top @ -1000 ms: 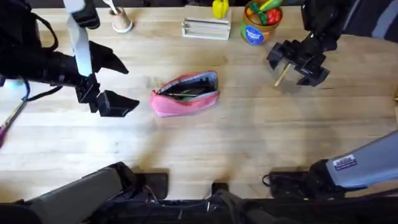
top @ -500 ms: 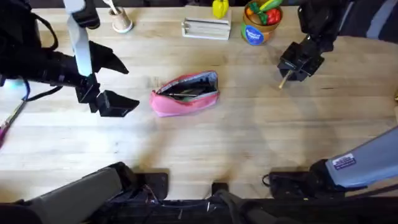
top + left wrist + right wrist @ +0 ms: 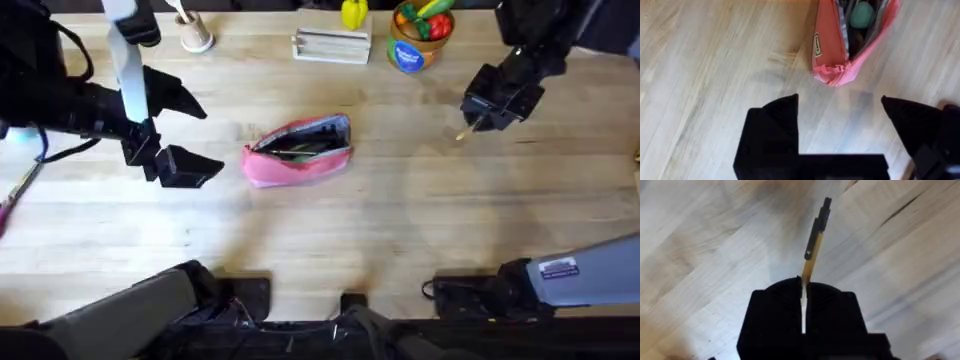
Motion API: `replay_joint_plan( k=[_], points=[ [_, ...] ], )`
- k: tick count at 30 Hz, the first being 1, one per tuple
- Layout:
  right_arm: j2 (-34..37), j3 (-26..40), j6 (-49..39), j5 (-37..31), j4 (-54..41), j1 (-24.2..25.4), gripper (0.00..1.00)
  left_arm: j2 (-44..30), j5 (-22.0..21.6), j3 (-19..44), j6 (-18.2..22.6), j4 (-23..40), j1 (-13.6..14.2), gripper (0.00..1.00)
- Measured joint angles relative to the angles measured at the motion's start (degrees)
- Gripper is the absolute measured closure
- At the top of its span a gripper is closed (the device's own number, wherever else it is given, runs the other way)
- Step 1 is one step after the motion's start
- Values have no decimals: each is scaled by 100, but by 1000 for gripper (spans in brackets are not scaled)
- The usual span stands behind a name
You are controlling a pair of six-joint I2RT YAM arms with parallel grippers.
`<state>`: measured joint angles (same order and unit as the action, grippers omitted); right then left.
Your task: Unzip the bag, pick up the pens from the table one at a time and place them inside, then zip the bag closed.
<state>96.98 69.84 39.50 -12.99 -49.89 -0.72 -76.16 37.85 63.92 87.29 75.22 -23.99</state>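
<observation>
The pink bag point(image 3: 297, 152) lies in the middle of the table point(image 3: 400, 230) with its zipper open and dark items inside. My left gripper point(image 3: 178, 132) hovers just left of it, open and holding nothing. In the left wrist view the bag's open end point(image 3: 850, 40) sits a little beyond the spread fingers point(image 3: 775, 130). My right gripper point(image 3: 497, 100) is at the far right, shut on a tan-yellow pen point(image 3: 464, 131) whose end pokes out towards the bag. The right wrist view shows the pen point(image 3: 816, 235), with its dark tip, sticking out from between the shut fingers point(image 3: 775, 315).
Along the back edge stand a small cup with sticks point(image 3: 195, 35), a clear box point(image 3: 331, 45), a yellow object point(image 3: 354, 12) and an orange-tan can of toy vegetables point(image 3: 415, 40). A thin pinkish stick point(image 3: 10, 205) lies at the left edge.
My right gripper has shut on the pen and moved to the right with it. The left arm and the bag have stayed put.
</observation>
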Motion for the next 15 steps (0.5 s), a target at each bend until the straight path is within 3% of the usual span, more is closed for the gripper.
replay_joint_plan(
  k=[8, 15],
  points=[
    [-1571, 567, -967, -47, 658, -302, 970, 0, -1, 0, -2, 0, 0, 22],
    [-2381, 660, -2659, 984, 2156, -1292, 971, 0, -1, 0, 0, 0, 0, 22]
  ],
)
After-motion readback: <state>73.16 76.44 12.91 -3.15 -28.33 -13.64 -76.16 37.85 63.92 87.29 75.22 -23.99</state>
